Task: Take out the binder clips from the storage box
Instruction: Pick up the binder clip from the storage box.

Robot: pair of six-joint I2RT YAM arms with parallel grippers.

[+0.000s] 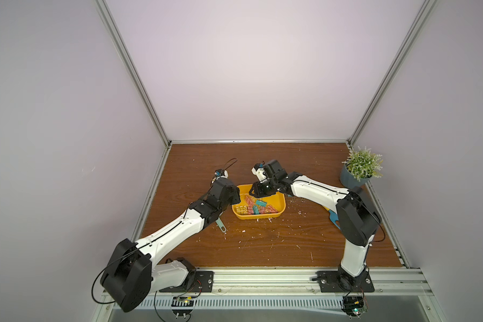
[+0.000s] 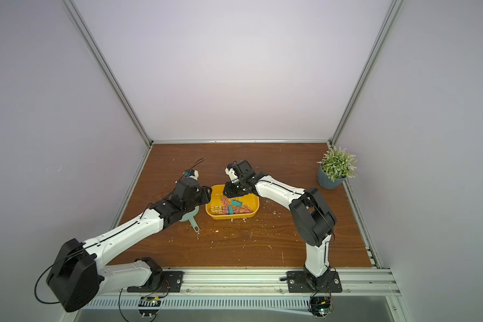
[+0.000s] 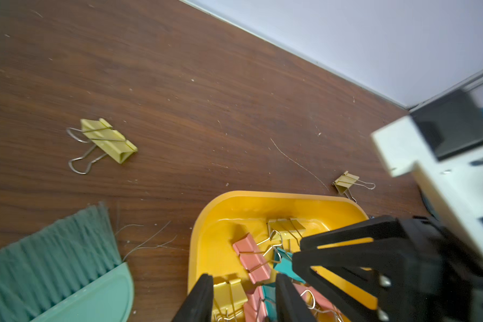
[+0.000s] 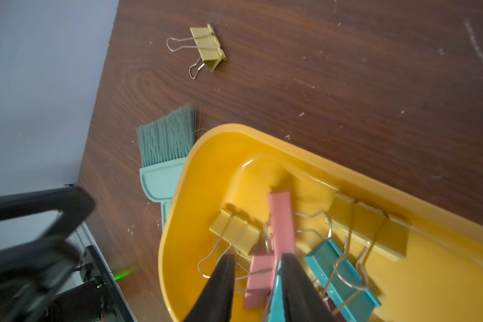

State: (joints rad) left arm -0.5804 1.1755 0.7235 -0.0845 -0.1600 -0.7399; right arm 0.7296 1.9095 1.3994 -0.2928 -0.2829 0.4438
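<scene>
Here, my left gripper [image 3: 243, 277] and right gripper [image 4: 258, 256] crowd the yellow storage box [image 1: 275, 198] [image 2: 250, 200], mid-frame in both top views. Both stand narrow, astride piled binder clips [image 1: 255, 209]; whether either grips one I cannot tell. A teal brush [image 3: 53, 251] lies just beside the box; two yellow clips sit outside.

The storage box [image 1: 280, 201], a shallow yellow tub with rounded corners and a rolled rim, sits upright and lidless near the middle of the counter [image 1: 262, 245]. The binder clips [image 1: 255, 208] lie jumbled inside it, pink, yellow and teal with thin wire handles, heaped toward its near side. Out on the wood, a yellow clip [image 3: 108, 140] lies apart from the box, and a second yellow clip [image 3: 345, 181] rests just beside its rim.
</scene>
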